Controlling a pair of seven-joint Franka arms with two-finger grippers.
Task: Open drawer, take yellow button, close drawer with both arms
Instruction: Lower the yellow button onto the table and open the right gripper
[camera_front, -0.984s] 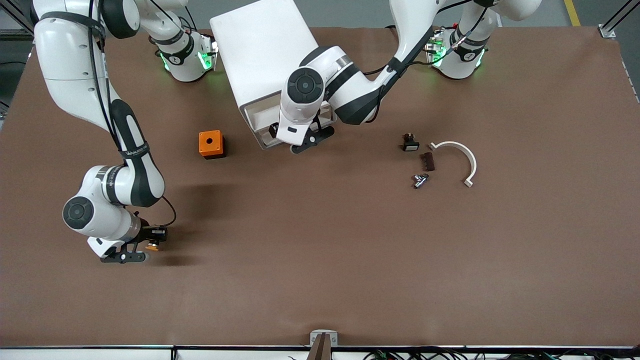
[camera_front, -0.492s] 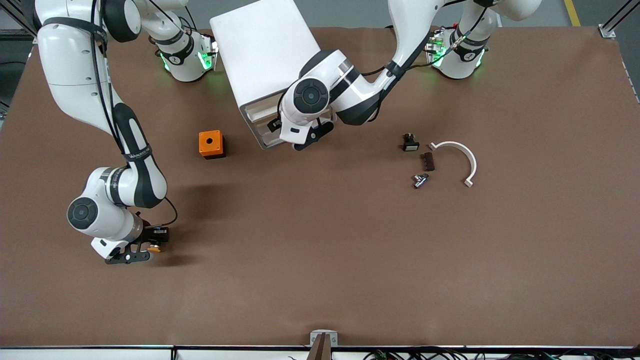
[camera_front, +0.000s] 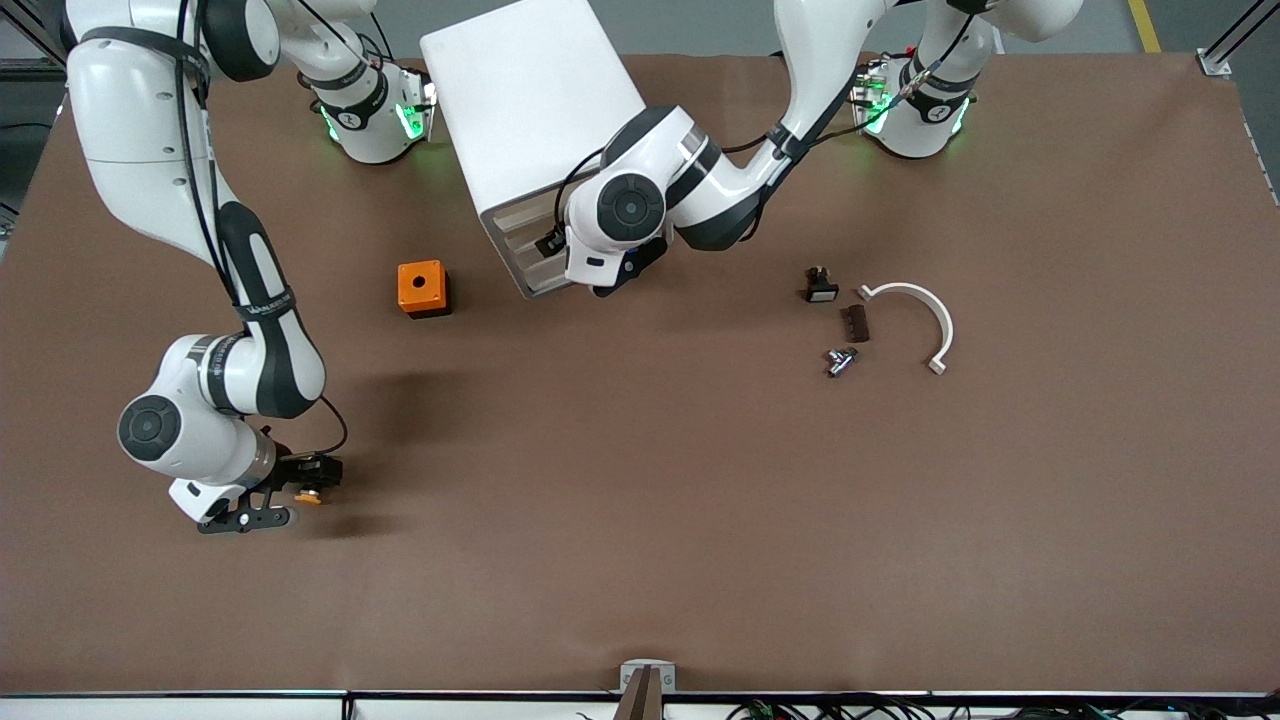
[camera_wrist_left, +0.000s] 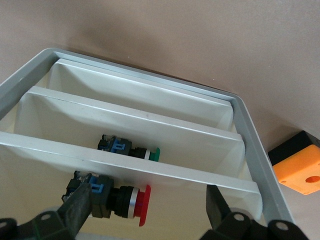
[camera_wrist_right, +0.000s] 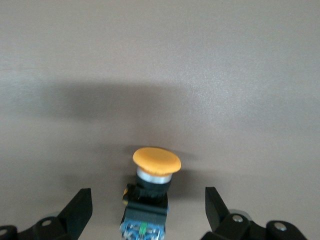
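The white cabinet (camera_front: 530, 110) stands between the two arm bases. Its uppermost drawer (camera_wrist_left: 165, 172) sits pushed in, about level with the lower drawers, and holds a red-capped push-button (camera_wrist_left: 122, 200). My left gripper (camera_front: 590, 270) is at the drawer's front, open, with its fingers (camera_wrist_left: 80, 205) on either side of the opening. The button (camera_front: 308, 494), with its orange cap and black-and-blue body, lies on the table toward the right arm's end. My right gripper (camera_front: 280, 495) is open around it. In the right wrist view the button (camera_wrist_right: 152, 172) lies between the spread fingers (camera_wrist_right: 80, 207) and touches neither.
An orange cube box (camera_front: 421, 288) with a round hole stands beside the cabinet and also shows in the left wrist view (camera_wrist_left: 300, 167). A green-capped button (camera_wrist_left: 130, 149) lies in a lower drawer. A small black part (camera_front: 820, 288), a brown piece (camera_front: 856, 322), a metal part (camera_front: 840, 360) and a white curved piece (camera_front: 941, 311) lie toward the left arm's end.
My left gripper has moved in toward the cabinet and the uppermost drawer has slid in with it. My right gripper has shifted slightly around the button, which stays on the table.
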